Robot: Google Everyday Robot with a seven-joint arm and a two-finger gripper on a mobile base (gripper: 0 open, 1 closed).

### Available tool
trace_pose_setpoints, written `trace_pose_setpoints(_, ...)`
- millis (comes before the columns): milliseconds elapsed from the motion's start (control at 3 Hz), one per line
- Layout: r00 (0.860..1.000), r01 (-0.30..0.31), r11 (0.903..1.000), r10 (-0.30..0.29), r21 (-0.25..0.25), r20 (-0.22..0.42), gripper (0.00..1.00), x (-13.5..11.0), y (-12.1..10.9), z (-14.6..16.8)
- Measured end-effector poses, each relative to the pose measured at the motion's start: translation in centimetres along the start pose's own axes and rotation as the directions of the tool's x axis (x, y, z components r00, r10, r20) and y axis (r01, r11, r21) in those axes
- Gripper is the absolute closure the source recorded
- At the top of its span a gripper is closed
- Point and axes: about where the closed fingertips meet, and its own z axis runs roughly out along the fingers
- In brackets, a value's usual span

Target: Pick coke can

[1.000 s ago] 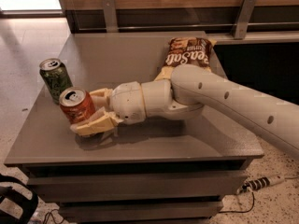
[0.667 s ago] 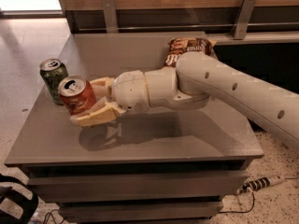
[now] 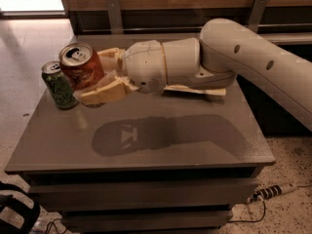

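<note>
Grey counter (image 3: 175, 155) top, wood-panelled wall behind, speckled floor to the left.

Obs: arm (image 3: 253, 57) reaches across the counter from the right. Claw (image 3: 95, 77) sits over the far-left part of the surface, closed around the coke can (image 3: 82, 66). One pale finger runs under and in front of the can's lower side; the other is partly hidden behind it. Can is upright, silver top and pull tab turned up. It appears clear of the counter: the shadow (image 3: 131, 136) of claw and wrist lies separate on the surface below.

Green can (image 3: 58, 85) stands upright near the counter's left edge, just beside and below the held can. Cannot tell whether the two touch.

Status (judgement): grasp made, can off the surface; pick essentially achieved if the hold is kept.

Risks:
- Can is upright but the hold looks low on the body. Smooth aluminium could slide or rotate between the fingers if the arm jerks.
- Any sideways or downward drift to the left would clip the green can. It sits close to the edge and could topple to the floor.
</note>
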Motion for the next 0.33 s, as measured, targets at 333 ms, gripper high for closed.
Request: trace_pose_setpoints(333,1.0,0.009,0.9997,-0.008,0.024,-0.001,1.0,-2.05,-0.95,-1.23)
